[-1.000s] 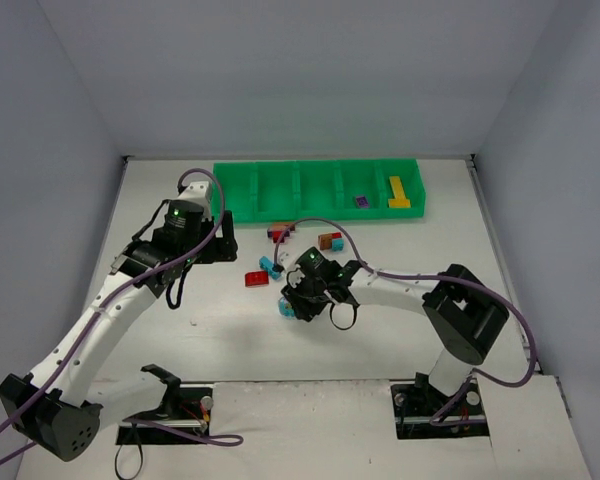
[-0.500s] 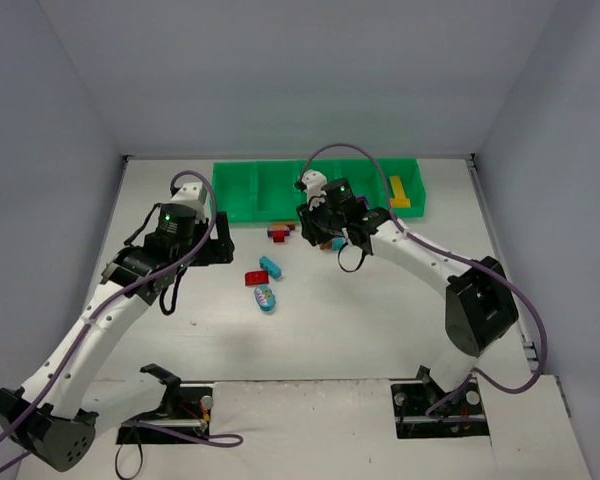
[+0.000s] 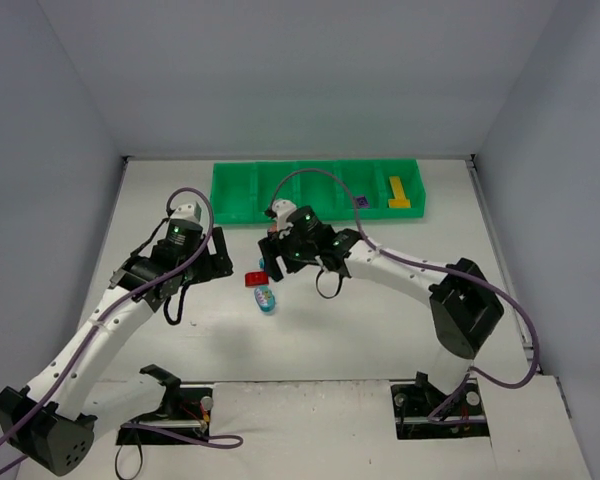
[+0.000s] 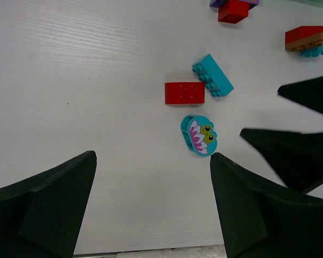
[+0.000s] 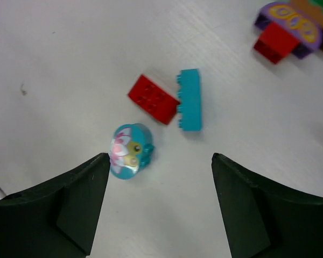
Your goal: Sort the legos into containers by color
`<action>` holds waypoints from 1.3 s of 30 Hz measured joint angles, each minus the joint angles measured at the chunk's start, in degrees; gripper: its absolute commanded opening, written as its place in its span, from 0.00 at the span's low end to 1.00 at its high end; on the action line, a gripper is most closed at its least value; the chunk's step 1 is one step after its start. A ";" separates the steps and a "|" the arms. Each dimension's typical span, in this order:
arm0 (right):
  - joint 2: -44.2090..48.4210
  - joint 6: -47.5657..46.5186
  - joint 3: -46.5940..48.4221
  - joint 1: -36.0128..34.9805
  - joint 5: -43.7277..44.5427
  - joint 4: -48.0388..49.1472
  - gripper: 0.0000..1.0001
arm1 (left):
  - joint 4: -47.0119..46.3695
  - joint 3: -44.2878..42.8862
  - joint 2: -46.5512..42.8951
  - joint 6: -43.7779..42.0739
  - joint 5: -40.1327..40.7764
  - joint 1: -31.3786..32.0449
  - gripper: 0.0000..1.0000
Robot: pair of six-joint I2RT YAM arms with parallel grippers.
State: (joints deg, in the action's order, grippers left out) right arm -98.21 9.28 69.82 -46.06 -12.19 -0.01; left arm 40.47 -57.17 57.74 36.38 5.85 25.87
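Observation:
On the white table lie a red brick (image 4: 184,92), a cyan brick (image 4: 212,75) touching it, and a round cyan flower-printed piece (image 4: 199,135) just below them. The same legos show under the right wrist: red brick (image 5: 153,98), cyan brick (image 5: 189,107), round piece (image 5: 129,150). My right gripper (image 5: 160,161) hovers open above them, empty. My left gripper (image 4: 152,161) is open and empty, left of the round piece. The green tray (image 3: 238,195) at the back holds a yellow lego (image 3: 398,192) and a purple lego (image 3: 361,201).
A red-and-purple piece (image 5: 284,27) lies between the bricks and the tray. A stacked red, brown and cyan piece (image 4: 310,40) sits further right. Both grippers (image 3: 220,265) (image 3: 278,258) hang close together, with grey walls round the table.
My right gripper rose to the tray's front, then came back down-left over the red and cyan bricks with wider jaws. The round cyan piece sits slightly further left. The left arm drifted down a little.

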 measured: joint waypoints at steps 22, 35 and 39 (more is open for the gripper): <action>-13.31 14.01 0.31 -12.02 13.77 2.34 0.01 | 3.08 -0.48 -1.40 1.16 2.60 -0.02 0.80; -2.75 3.82 9.33 4.15 15.69 2.73 0.06 | 2.82 -0.48 -1.40 0.85 2.27 -0.02 0.80; -5.49 1.20 13.73 13.16 15.87 4.87 0.10 | 2.69 -0.70 -1.40 0.15 1.90 -0.02 0.80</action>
State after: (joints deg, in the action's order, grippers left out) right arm -103.70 10.48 83.55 -32.91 3.68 4.86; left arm 43.16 -57.87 56.34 36.53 7.75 25.85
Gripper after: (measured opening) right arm 0.435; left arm 0.799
